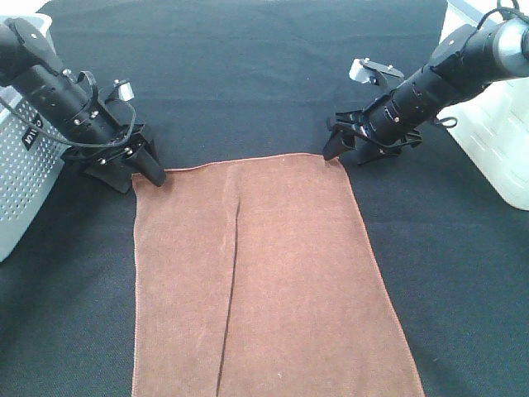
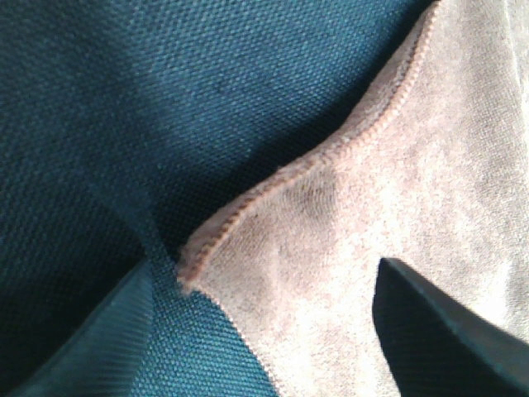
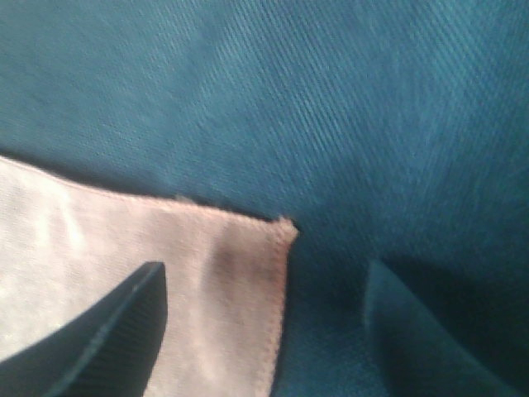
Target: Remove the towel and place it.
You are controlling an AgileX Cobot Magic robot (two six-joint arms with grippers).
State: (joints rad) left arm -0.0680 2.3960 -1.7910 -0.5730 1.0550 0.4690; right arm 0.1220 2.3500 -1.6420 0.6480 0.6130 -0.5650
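Observation:
The rust-brown towel [image 1: 273,281] lies flat on the black tablecloth [image 1: 248,74], with a long crease down its left half. My left gripper [image 1: 150,172] is down at the towel's far left corner, open. In the left wrist view the gripper [image 2: 273,339] straddles the slightly lifted hemmed corner [image 2: 248,248], one finger [image 2: 438,331] over the towel, the other on the cloth. My right gripper [image 1: 335,149] is down at the far right corner, open. In the right wrist view the gripper [image 3: 264,331] straddles that corner [image 3: 248,248], which lies flat.
A grey perforated basket [image 1: 21,182] stands at the left edge behind the left arm. A white container [image 1: 500,141] stands at the right edge beside the right arm. The towel's near end runs out of the bottom of the exterior view.

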